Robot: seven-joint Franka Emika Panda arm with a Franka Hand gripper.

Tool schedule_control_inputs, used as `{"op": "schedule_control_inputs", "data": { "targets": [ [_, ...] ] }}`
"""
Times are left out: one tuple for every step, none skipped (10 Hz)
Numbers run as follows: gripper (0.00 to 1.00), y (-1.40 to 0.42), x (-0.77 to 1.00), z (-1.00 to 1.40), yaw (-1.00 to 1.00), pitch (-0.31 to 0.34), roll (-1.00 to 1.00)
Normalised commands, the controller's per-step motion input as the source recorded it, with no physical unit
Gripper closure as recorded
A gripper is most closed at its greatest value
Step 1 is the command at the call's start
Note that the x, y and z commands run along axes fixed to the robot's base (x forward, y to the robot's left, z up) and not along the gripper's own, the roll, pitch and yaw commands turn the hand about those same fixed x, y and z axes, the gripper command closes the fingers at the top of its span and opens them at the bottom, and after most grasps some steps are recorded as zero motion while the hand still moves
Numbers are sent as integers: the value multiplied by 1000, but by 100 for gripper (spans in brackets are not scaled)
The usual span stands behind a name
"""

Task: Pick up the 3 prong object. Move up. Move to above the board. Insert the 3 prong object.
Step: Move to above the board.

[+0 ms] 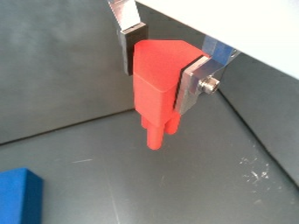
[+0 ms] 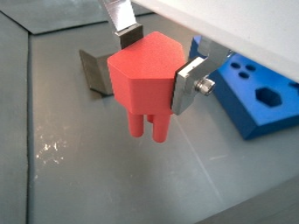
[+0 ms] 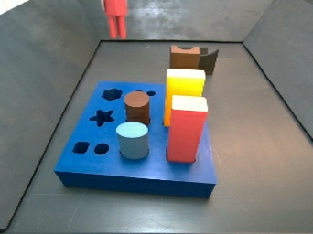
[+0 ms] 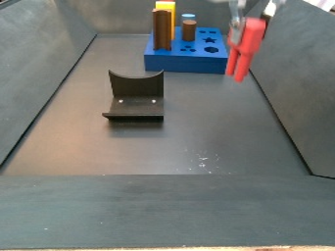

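My gripper (image 1: 162, 70) is shut on the 3 prong object (image 1: 155, 92), a salmon-red peg with a hexagonal head and thin legs pointing down. Both wrist views show it clamped between the silver fingers (image 2: 190, 83). The peg hangs in the air above the dark floor, apart from the board, as seen in both side views (image 3: 115, 18) (image 4: 241, 51). The board (image 3: 104, 157) is a thick blue slab with shaped holes. It also shows in the wrist views, as a corner (image 1: 17, 197) and beside the peg (image 2: 263, 101). The gripper (image 4: 249, 14) shows at a side view's edge.
On the board stand a tall red block (image 3: 188, 130), a yellow block (image 3: 185, 87), a brown cylinder (image 3: 137, 108), a light blue cylinder (image 3: 132, 141) and a brown block (image 3: 184, 57). The fixture (image 4: 133, 96) stands on the floor. Dark walls enclose the floor.
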Motion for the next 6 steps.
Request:
{"op": "schedule_control_inputs", "data": {
  "targets": [
    [100, -166, 130, 1000, 85, 127, 156],
    [100, -139, 113, 1000, 59, 102, 131],
    [100, -130, 107, 1000, 49, 95, 117],
    [100, -108, 94, 1000, 40, 94, 96],
    [100, -87, 78, 896, 38, 94, 86],
    [100, -52, 47, 672, 36, 91, 68]
  ]
}}
